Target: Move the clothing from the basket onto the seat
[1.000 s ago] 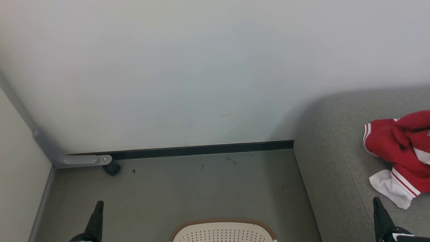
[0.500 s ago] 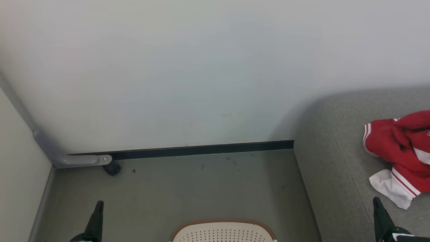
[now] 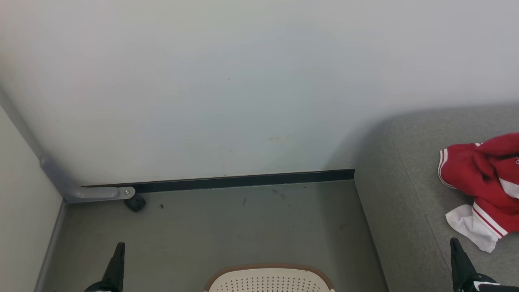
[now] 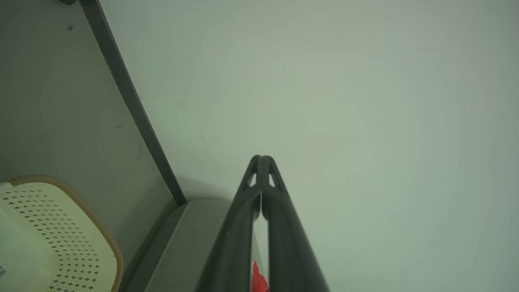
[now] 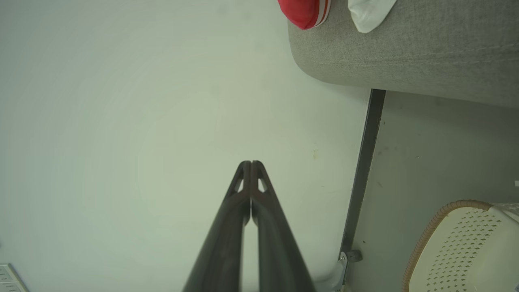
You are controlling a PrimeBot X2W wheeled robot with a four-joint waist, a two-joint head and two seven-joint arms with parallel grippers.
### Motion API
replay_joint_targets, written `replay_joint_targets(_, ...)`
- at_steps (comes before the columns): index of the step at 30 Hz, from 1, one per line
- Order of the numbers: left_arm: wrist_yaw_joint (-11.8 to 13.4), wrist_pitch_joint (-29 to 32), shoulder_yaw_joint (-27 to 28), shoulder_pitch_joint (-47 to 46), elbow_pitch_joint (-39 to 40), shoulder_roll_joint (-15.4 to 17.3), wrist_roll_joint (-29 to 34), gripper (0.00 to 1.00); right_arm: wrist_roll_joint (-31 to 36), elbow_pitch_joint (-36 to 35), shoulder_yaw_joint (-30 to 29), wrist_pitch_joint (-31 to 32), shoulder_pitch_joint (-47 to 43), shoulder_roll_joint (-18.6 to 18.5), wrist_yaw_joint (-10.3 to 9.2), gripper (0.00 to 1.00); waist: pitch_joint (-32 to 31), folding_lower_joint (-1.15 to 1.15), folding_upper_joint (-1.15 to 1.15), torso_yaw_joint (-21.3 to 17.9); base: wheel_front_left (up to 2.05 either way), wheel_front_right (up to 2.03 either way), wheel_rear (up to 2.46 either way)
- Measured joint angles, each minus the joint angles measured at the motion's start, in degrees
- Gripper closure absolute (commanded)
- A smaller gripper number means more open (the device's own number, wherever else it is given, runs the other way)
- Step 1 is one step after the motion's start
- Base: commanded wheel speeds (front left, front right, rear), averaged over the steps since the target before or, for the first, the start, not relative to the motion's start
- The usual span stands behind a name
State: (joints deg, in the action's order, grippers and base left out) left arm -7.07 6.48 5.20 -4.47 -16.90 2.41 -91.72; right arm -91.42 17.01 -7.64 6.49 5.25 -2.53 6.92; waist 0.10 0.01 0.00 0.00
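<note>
The beige perforated basket [image 3: 269, 279] with its brown rim stands on the floor at the bottom middle of the head view; its inside is out of sight. It also appears as the basket [image 4: 56, 239] in the left wrist view and the basket [image 5: 462, 247] in the right wrist view. On the right is the grey seat [image 3: 409, 194], with red and white clothing [image 3: 482, 182] lying crumpled on it. My left gripper [image 3: 120, 245] is shut and empty over the floor left of the basket; its tips meet at the left gripper [image 4: 261, 157]. My right gripper [image 3: 454, 241] is shut and empty over the seat's front, just below the clothing.
A pale wall [image 3: 243, 89] with a dark baseboard [image 3: 243, 181] closes the space ahead. A grey bracket with a small black caster [image 3: 135, 202] sits at the left floor corner. A side panel [image 3: 20, 211] borders the left.
</note>
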Motion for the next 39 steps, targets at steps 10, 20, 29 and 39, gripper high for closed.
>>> replay_joint_targets(10, 0.0, 0.0, 0.0, 0.0, 0.0, 0.0, 0.0, 1.00, 0.0, 0.0, 0.0, 0.0, 0.0, 0.0, 0.00, 1.00, 0.0, 0.00, 0.00, 0.0, 0.00, 0.00, 0.00)
replay_joint_targets(20, 0.0, 0.0, 0.0, 0.0, 0.0, 0.0, 0.0, 1.00, 0.0, 0.0, 0.0, 0.0, 0.0, 0.0, 0.00, 1.00, 0.0, 0.00, 0.00, 0.0, 0.00, 0.00, 0.00)
replay_joint_targets(29, 0.0, 0.0, 0.0, 0.0, 0.0, 0.0, 0.0, 1.00, 0.0, 0.0, 0.0, 0.0, 0.0, 0.0, 0.00, 1.00, 0.0, 0.00, 0.00, 0.0, 0.00, 0.00, 0.00)
replay_joint_targets(39, 0.0, 0.0, 0.0, 0.0, 0.0, 0.0, 0.0, 1.00, 0.0, 0.0, 0.0, 0.0, 0.0, 0.0, 0.00, 1.00, 0.0, 0.00, 0.00, 0.0, 0.00, 0.00, 0.00)
